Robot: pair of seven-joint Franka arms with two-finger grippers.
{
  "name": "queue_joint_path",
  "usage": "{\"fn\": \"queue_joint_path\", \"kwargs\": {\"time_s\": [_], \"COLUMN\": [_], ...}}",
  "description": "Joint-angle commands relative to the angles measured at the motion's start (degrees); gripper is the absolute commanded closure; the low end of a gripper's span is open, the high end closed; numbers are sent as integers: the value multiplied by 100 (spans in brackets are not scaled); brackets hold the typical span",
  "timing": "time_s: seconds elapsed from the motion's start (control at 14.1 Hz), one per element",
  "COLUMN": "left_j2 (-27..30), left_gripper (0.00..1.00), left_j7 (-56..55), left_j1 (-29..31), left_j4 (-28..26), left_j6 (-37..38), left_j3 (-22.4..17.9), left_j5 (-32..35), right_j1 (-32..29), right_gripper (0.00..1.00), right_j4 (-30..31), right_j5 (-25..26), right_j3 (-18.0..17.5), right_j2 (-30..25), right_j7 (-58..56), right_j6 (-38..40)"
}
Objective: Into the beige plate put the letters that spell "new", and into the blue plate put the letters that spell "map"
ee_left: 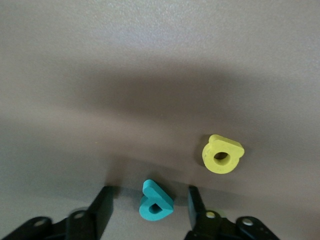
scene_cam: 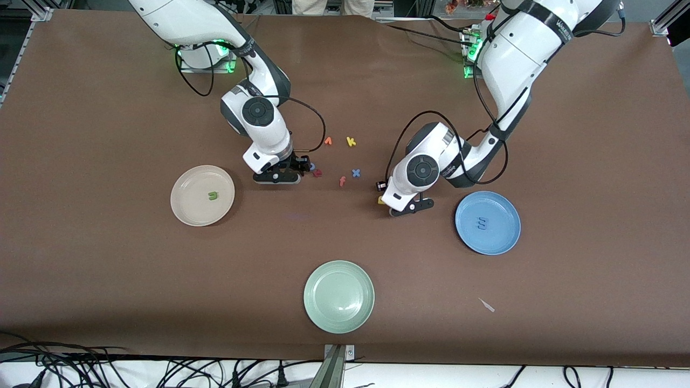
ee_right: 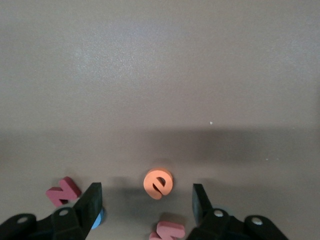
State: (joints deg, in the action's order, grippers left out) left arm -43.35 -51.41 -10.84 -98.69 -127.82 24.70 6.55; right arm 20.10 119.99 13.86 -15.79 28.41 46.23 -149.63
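My left gripper point(scene_cam: 411, 207) point(ee_left: 150, 194) is low over the table beside the blue plate point(scene_cam: 506, 237), open, with the teal p point(ee_left: 156, 201) lying between its fingers and a gap on each side. The yellow a point(ee_left: 223, 154) point(scene_cam: 380, 200) lies just outside one finger. A blue m point(scene_cam: 481, 223) rests in the blue plate. My right gripper point(scene_cam: 277, 177) point(ee_right: 146, 192) is down beside the beige plate point(scene_cam: 186, 207), open, with the orange e point(ee_right: 158, 183) lying between its fingertips. The pinkish-red w point(ee_right: 63, 191) point(scene_cam: 317, 173) lies close by. A green n point(scene_cam: 213, 196) sits in the beige plate.
A pale green plate point(scene_cam: 338, 318) stands nearest the front camera. Between the arms lie an orange v point(scene_cam: 328, 141), a yellow k point(scene_cam: 351, 141), a blue x point(scene_cam: 356, 173), a pink f point(scene_cam: 342, 181) and a blue o point(scene_cam: 311, 166). A lighter pink letter point(ee_right: 167, 231) lies under my right gripper.
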Motion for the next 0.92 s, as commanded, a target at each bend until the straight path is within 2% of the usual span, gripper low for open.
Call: {"fn": "queue_joint_path", "kwargs": {"time_s": [0.0, 0.07, 0.21, 0.28, 0.42, 0.64, 0.71, 0.85], "left_j2": [107, 107, 116, 125, 212, 458, 494, 573], "left_gripper": [49, 56, 81, 87, 87, 87, 87, 87], "left_j7": [-53, -53, -44, -44, 8, 236, 428, 1069], "left_j1": [3, 11, 29, 46, 90, 248, 336, 573], "left_j4": [-132, -133, -133, -133, -71, 209, 341, 535], "left_j6": [11, 11, 11, 28, 194, 905, 1099, 1503], "left_j3": [-1, -9, -9, -1, -36, -36, -36, -71], "left_j5": [-14, -14, -14, -14, 4, 267, 268, 363], "right_j1": [47, 47, 47, 47, 47, 47, 47, 47], "right_gripper": [28, 33, 40, 42, 46, 50, 55, 70], "right_j4": [-99, -99, -82, -81, -81, -46, -20, -11], "right_j5": [143, 187, 196, 196, 214, 328, 337, 337], "right_j3": [23, 23, 23, 32, 32, 119, 129, 129], "right_j2": [165, 174, 218, 226, 244, 305, 314, 314], "right_j7": [80, 80, 80, 80, 80, 80, 80, 71], "right_j6": [-110, -128, -137, -146, -155, -321, -356, -357]}}
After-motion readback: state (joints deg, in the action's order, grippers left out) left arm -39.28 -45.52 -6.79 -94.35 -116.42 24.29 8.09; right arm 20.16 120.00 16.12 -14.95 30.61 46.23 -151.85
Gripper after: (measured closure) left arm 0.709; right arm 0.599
